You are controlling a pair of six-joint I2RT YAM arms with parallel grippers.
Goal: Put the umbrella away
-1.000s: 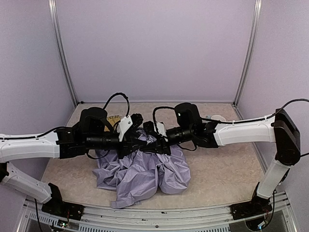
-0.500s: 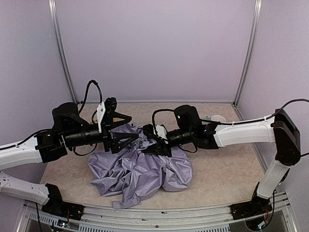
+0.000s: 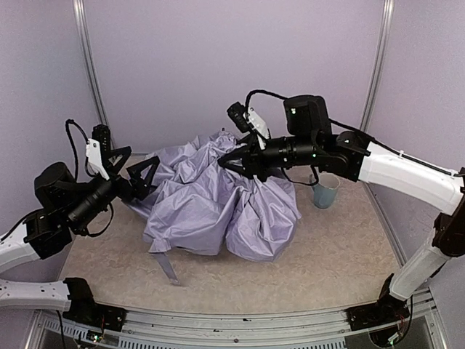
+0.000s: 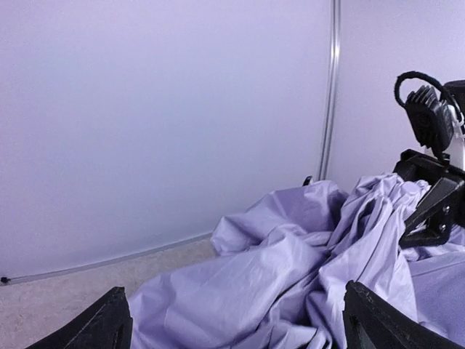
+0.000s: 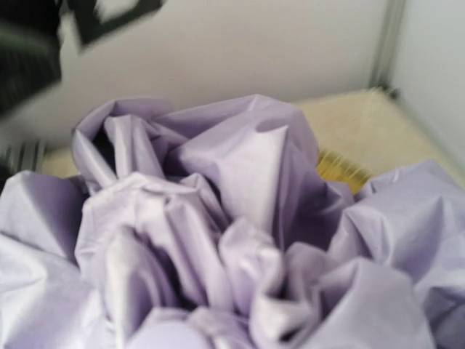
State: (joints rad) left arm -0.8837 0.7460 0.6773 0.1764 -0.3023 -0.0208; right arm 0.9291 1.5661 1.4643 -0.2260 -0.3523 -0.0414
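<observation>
The umbrella (image 3: 218, 203) is a crumpled heap of pale lavender fabric in the middle of the table, pulled up into a peak at the back. My right gripper (image 3: 231, 164) is shut on that raised bunch of fabric. In the right wrist view the folds (image 5: 240, 218) fill the frame and hide the fingers. My left gripper (image 3: 139, 166) hangs open just left of the heap, holding nothing. In the left wrist view its wide-apart fingertips (image 4: 109, 323) frame the fabric (image 4: 290, 262). The shaft and handle are hidden.
A pale blue cup (image 3: 325, 192) stands on the table right of the heap, under the right arm. Something yellow (image 5: 340, 171) peeks out behind the fabric in the right wrist view. Lavender walls close in on three sides. A fabric flap (image 3: 166, 263) trails toward the near edge.
My left gripper opened, let go of the fabric and drew back to the left. My right gripper rose toward the back, lifting the umbrella fabric into a taller heap.
</observation>
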